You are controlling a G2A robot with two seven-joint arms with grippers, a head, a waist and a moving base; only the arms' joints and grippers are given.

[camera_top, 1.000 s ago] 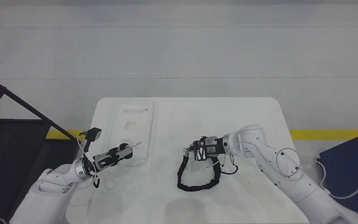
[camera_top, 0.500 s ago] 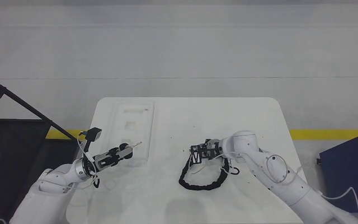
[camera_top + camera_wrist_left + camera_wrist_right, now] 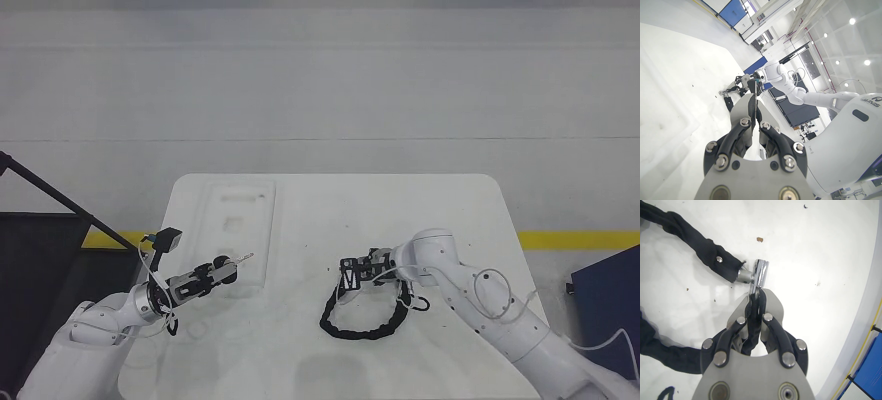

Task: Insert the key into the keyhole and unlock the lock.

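My left gripper point(image 3: 226, 268) hovers over the table's left side, shut on the key point(image 3: 243, 257). The left wrist view has the key's black head pinched between the pads and its metal blade point(image 3: 755, 86) pointing toward the other arm. A black sleeved chain lock point(image 3: 365, 326) lies looped mid-table. My right gripper point(image 3: 756, 297) is shut on the chain's sleeved end, just behind the chrome lock cylinder point(image 3: 761, 273). In the top view the right gripper point(image 3: 350, 272) sits at the loop's upper left end. The keyhole itself cannot be made out.
A white moulded tray point(image 3: 238, 215) lies at the table's back left, close to my left gripper. A small black box on a stalk point(image 3: 165, 240) is the left arm's own wrist camera. The table's right edge point(image 3: 865, 321) is well to the right of the right gripper.
The right arm has shifted and turned its wrist, dragging the chain loop slightly right and reshaping it. The left arm with the key has not moved.
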